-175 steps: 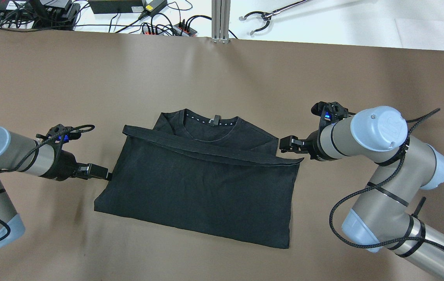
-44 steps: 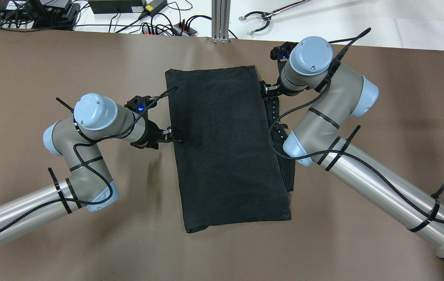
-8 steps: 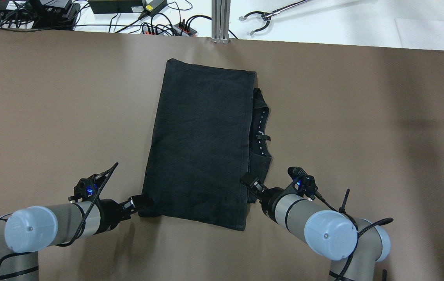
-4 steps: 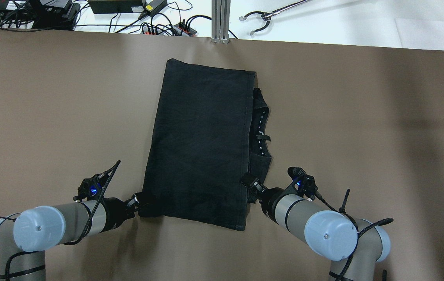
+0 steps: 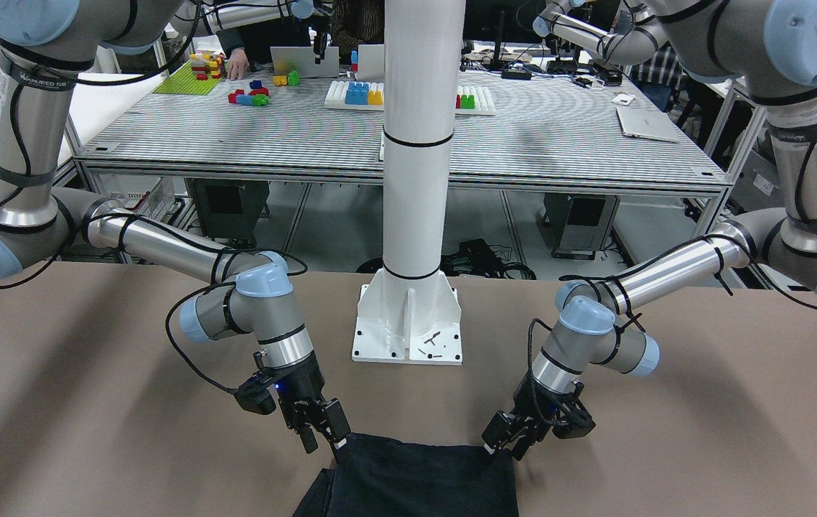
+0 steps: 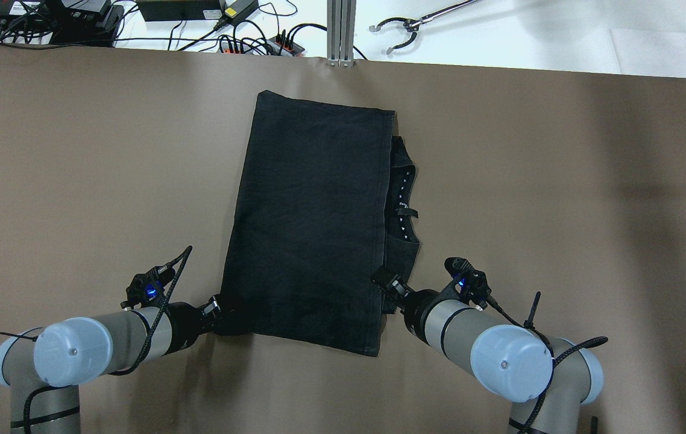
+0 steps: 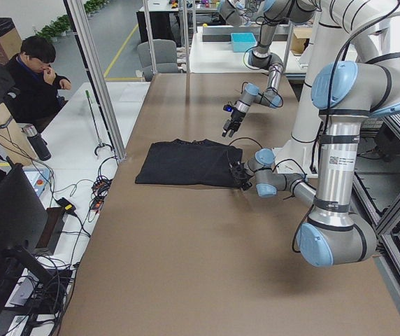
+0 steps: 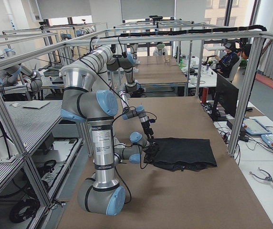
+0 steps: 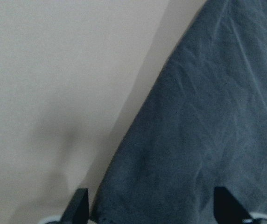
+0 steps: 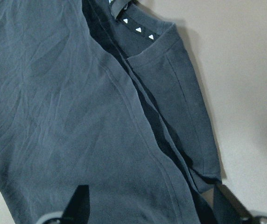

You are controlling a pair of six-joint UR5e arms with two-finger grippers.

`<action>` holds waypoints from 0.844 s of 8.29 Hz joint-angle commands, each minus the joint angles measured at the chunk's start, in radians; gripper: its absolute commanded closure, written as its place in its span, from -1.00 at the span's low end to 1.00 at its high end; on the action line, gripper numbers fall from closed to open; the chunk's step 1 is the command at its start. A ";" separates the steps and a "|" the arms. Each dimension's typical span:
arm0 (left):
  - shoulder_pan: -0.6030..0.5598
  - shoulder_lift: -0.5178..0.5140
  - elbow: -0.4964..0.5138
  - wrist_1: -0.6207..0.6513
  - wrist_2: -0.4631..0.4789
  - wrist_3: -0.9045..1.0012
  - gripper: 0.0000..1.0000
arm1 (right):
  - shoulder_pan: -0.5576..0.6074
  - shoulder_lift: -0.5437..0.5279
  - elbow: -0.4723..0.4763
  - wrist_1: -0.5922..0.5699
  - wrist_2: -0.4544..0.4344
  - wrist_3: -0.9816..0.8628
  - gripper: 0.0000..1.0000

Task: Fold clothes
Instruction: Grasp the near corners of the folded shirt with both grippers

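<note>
A black T-shirt lies folded into a long rectangle on the brown table, its long side running away from me. Its collar with white triangles peeks out along the right edge and shows in the right wrist view. My left gripper is open at the shirt's near-left corner, with the cloth between its fingertips. My right gripper is open at the near-right edge, over the folded layers. The front view shows both, the left gripper and the right gripper, low at the shirt's near edge.
Cables and power strips lie beyond the table's far edge, beside a metal post and a grabber tool. The robot's white pedestal stands between the arms. A person sits past the far edge.
My left gripper has slid back and to the right, up to the shirt's near-left corner. The right arm and the shirt have also moved.
</note>
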 commanded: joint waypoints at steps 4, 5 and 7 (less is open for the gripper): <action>0.002 -0.009 0.005 0.000 0.008 0.001 0.02 | -0.001 0.000 0.000 -0.002 -0.001 0.000 -0.87; 0.002 -0.009 0.003 0.000 0.008 0.001 0.42 | -0.001 0.000 0.000 -0.002 -0.001 0.000 -0.87; 0.000 -0.007 -0.001 0.000 0.007 0.005 1.00 | -0.001 0.000 -0.003 -0.008 0.000 0.000 -0.87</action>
